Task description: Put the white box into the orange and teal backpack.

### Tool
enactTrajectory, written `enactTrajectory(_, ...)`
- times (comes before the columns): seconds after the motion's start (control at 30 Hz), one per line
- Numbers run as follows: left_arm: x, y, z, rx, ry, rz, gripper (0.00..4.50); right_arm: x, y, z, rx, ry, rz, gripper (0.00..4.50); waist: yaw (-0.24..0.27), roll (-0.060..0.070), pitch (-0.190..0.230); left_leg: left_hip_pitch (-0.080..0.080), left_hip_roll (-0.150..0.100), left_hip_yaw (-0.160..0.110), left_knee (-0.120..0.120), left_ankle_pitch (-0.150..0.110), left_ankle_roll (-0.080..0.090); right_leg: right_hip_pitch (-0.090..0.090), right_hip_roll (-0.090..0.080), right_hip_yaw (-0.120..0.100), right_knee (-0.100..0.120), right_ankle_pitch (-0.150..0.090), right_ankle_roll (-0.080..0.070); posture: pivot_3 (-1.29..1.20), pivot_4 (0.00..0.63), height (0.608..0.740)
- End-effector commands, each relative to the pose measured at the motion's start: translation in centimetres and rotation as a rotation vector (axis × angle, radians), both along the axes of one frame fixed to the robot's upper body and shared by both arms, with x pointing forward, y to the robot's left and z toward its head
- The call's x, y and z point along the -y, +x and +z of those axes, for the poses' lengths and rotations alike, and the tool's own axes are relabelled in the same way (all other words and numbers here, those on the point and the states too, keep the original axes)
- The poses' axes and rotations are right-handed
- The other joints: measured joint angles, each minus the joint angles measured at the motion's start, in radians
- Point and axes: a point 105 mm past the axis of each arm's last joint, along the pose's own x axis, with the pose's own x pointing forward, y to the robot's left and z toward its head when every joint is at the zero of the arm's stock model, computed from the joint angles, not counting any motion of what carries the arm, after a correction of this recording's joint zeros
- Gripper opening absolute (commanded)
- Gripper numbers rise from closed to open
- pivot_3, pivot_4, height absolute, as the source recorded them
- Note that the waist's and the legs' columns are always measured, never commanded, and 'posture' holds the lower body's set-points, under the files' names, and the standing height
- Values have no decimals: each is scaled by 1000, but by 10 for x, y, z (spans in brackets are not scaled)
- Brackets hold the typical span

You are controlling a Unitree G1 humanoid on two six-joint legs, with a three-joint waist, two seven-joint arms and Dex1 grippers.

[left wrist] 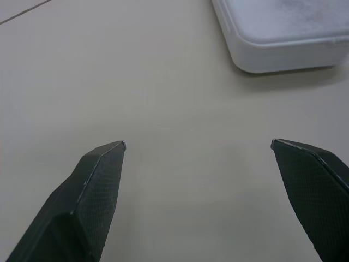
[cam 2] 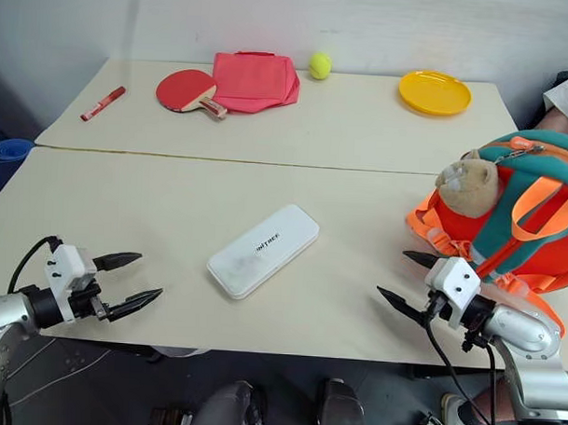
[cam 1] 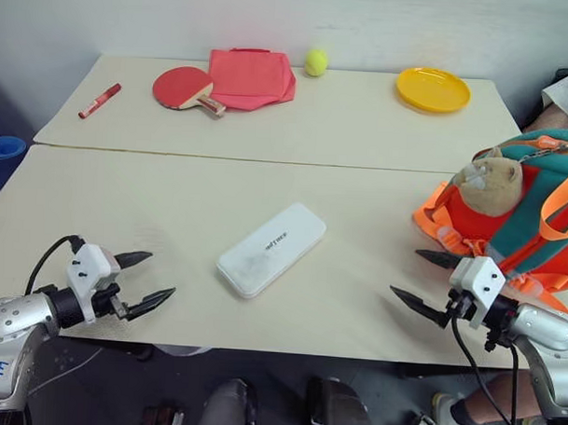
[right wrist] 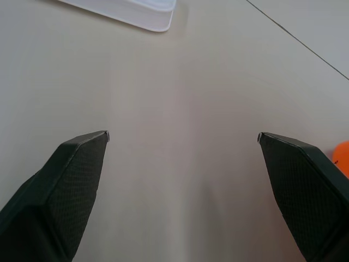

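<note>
The white box (cam 1: 271, 248) lies flat and slanted on the near table, a little in front of its middle, with dark lettering on its lid. One end of the white box (left wrist: 278, 33) sits beyond my left fingertips. At the table's right edge stands the orange and teal backpack (cam 1: 531, 212), a tan plush toy on its front. My left gripper (cam 1: 151, 281) hovers open at the near left, apart from the box. My right gripper (cam 1: 421, 283) is open at the near right, just in front of the backpack, holding nothing.
On the far table lie a red marker (cam 1: 99, 101), a red paddle (cam 1: 184, 87), a flat pink-red cloth bag (cam 1: 251, 77), a yellow-green ball (cam 1: 315, 62) and a yellow plate (cam 1: 432, 89). A seam (cam 1: 221, 156) joins the two tables. A person's arm (cam 1: 563, 101) shows at far right.
</note>
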Motion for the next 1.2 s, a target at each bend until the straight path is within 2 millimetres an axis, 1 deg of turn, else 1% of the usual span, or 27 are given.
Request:
enactTrajectory(0.03,-2,-2,13,49,8,4,4500,7,0,13,43,30,-12,4491,-1,0,0,0,0,0,0,0,0,0,0,0,0,0,0,0,150,740)
enactTrajectory(0.13,3,0,18,60,-33,16,4500,2,1,13,29,61,-1,4491,1,0,0,0,0,0,0,0,0,0,0,0,0,0,0,0,150,740)
enactTrajectory(0.17,6,0,20,59,-49,5,4500,-2,4,16,28,88,-3,4491,1,0,0,0,0,0,1,0,0,0,0,0,0,0,0,0,150,740)
enactTrajectory(0.2,10,0,20,51,-43,-9,4500,-8,13,26,20,181,-41,4491,1,0,0,0,0,0,1,0,0,0,0,0,0,0,0,0,150,740)
enactTrajectory(0.23,14,-1,21,31,-43,-28,4500,-15,25,42,11,325,-94,4491,-2,0,0,0,0,0,1,0,0,0,0,0,1,0,0,0,150,740)
enactTrajectory(0.27,21,-5,23,-2,-76,-67,4500,-34,31,53,-13,327,-31,4491,-12,0,0,0,0,0,2,0,0,0,0,1,2,0,0,0,150,740)
enactTrajectory(0.3,26,-8,25,-33,-89,-97,4500,-52,32,59,-31,269,49,4491,-18,1,1,0,1,0,3,0,-1,-1,0,2,3,0,0,0,150,740)
enactTrajectory(0.33,30,-9,26,-56,-92,-117,4500,-65,33,62,-45,204,102,4491,-23,2,1,-1,1,0,4,0,-1,-2,0,2,4,0,0,0,150,740)
enactTrajectory(0.37,34,-12,24,-81,-77,-143,4095,-76,36,62,-79,152,136,4092,-23,2,1,-1,1,0,4,0,-1,-2,0,2,5,0,-1,0,150,740)
enactTrajectory(0.4,36,-13,22,-95,-53,-160,3907,-84,39,64,-103,129,143,3889,-24,2,1,-1,2,-1,3,-1,-2,-2,0,2,5,-1,-2,0,150,740)
enactTrajectory(0.5,39,-15,11,-122,-3,-176,2960,-103,59,74,-68,27,141,2813,-24,2,1,-1,3,-1,3,-2,-4,-2,2,0,4,-3,-5,0,150,740)
enactTrajectory(0.53,43,-16,8,-129,0,-182,2613,-107,68,76,-59,7,125,2464,-24,2,1,-1,3,-1,2,-2,-4,-3,2,0,4,-3,-5,0,150,740)
enactTrajectory(0.57,50,-18,4,-136,-5,-201,2275,-112,81,77,-73,17,91,2082,-24,2,1,-2,3,-1,3,-1,-4,-3,2,-1,4,-3,-5,0,150,740)
enactTrajectory(0.6,55,-20,2,-141,-9,-215,2000,-115,90,77,-85,24,67,1777,-26,2,1,-3,3,0,4,-2,-4,-4,2,0,4,-3,-5,0,150,740)
enactTrajectory(0.63,60,-21,0,-141,-14,-229,1631,-118,99,76,-94,1,55,1380,-26,2,1,-3,3,1,5,-2,-4,-4,2,0,5,-3,-5,0,150,740)
enactTrajectory(0.67,64,-20,-1,-133,-15,-228,1358,-122,106,74,-98,-20,47,1071,-26,2,1,-3,3,1,7,-2,-3,-4,2,0,6,-2,-4,0,150,740)
enactTrajectory(0.77,72,-13,-3,-101,-20,-208,412,-138,122,66,-152,-21,49,29,-24,2,1,-4,3,1,8,-2,-3,-4,2,0,6,-2,-4,0,150,740)
enactTrajectory(0.8,77,-15,-4,-123,-43,-224,82,-140,126,60,-174,-22,56,0,-23,1,1,-4,3,1,8,-2,-3,-4,2,0,7,-2,-4,0,150,740)
enactTrajectory(0.83,80,-15,-5,-124,-44,-237,33,-142,130,55,-186,-30,64,0,-24,1,0,-4,3,1,8,-1,-3,-4,2,-1,7,-2,-4,0,150,740)
enactTrajectory(0.93,81,-12,-9,-126,-19,-246,33,-146,138,44,-215,-57,91,0,-26,1,0,-4,3,1,8,-1,-2,-3,3,-1,8,-2,-4,0,150,740)
enactTrajectory(1.1,82,-5,-6,-112,-32,-238,33,-153,148,39,-222,-70,121,0,-30,1,0,-5,3,2,8,-1,-1,-3,3,0,8,-1,-3,0,150,740)
enactTrajectory(1.2,83,-2,-6,-106,-26,-242,33,-157,146,37,-240,-65,161,0,-32,1,0,-5,4,2,8,-1,-1,-4,4,0,8,-1,-3,0,150,740)
